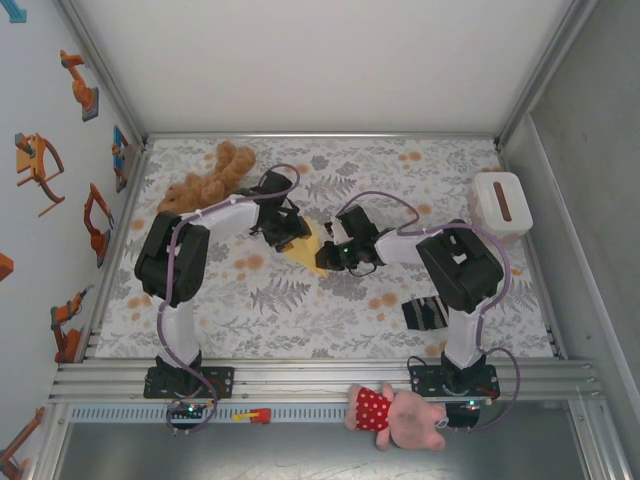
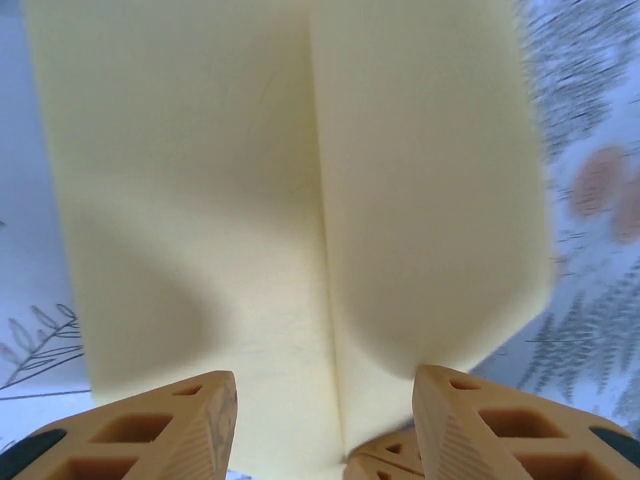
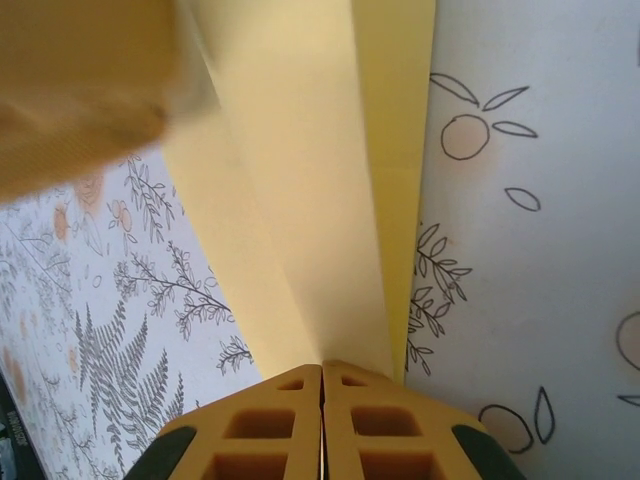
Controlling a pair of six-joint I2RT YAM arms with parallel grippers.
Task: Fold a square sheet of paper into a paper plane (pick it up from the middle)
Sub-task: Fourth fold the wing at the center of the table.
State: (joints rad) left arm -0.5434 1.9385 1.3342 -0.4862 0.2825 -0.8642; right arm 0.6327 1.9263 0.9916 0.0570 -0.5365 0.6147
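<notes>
Centre of the floral-patterned table [image 1: 300, 320]: the sheet of paper [image 1: 312, 250], pale yellow and folded along a middle crease, sits between the two grippers. It rests on the cloth, not lifted clear. The left gripper [image 1: 283, 228] is at its 10 o'clock side; in the left wrist view its orange fingers [image 2: 200, 420] stand apart with the crease running between them, clamping nothing. The right gripper [image 1: 345, 252] comes in from 3 o'clock, fingers [image 3: 275, 425] pressed together and pinching a folded edge of the sheet. From the paper, a brown teddy bear [image 1: 205, 180] lies at 10 o'clock, a white box [image 1: 500, 202] with a brown slot at 2 o'clock, a striped sock [image 1: 425, 312] at 4 o'clock, and a pink plush toy [image 1: 400, 415] near 5 o'clock.
</notes>
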